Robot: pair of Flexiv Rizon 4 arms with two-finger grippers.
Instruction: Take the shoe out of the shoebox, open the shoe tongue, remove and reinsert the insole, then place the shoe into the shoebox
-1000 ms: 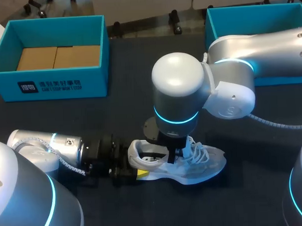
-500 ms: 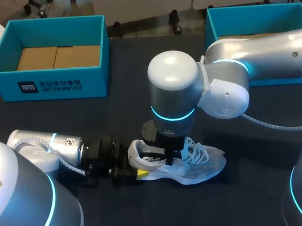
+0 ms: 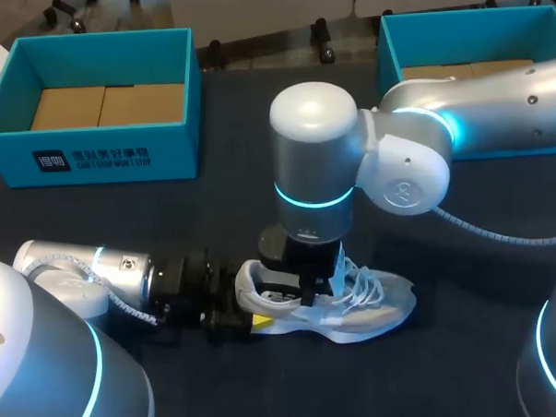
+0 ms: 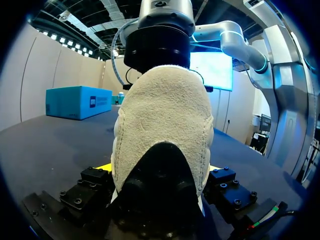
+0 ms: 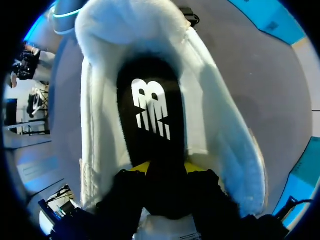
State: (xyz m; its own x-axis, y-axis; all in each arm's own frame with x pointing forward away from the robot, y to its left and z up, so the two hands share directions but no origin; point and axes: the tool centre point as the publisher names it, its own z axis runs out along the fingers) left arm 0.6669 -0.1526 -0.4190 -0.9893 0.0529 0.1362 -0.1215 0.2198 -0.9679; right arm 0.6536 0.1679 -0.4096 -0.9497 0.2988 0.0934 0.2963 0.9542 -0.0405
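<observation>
White shoe (image 3: pixel 356 308) lies on its sole on the dark desk (image 3: pixel 466 283), out of both boxes, heel toward the left arm (image 3: pixel 96 272), toe toward the right side. Laces (image 3: pixel 360 283) loose over the upper.

Insole (image 5: pixel 150 110), black with a white mark, sits inside the shoe opening. Its near end runs up between the yellow tips of the right hand (image 5: pixel 165 170). Both tips lie against it from two sides: a pinch on the insole. How far the insole is lifted off the shoe bed cannot be judged.

Right arm (image 3: pixel 477 126) comes in level from the right. Its last link turns straight down over the shoe. In the head view a black finger shows below the black base, at the shoe opening.

Left hand (image 4: pixel 157 167) is clamped on the shoe's heel (image 4: pixel 162 125), a sliver of yellow showing on each side of it. Left arm lies low and nearly flat along the desk, pointing at the heel. In the head view the shoe collar partly covers its hand.

Left wrist view: the heel fills the middle, so the front of the shoe is hidden. The right arm's wrist stands just behind it.

Left shoebox (image 3: pixel 100 156) is well apart at the far left, brown cardboard on its floor. Right shoebox (image 3: pixel 391 47) is at the far right, partly covered by the right arm and cut off at the edge.
</observation>
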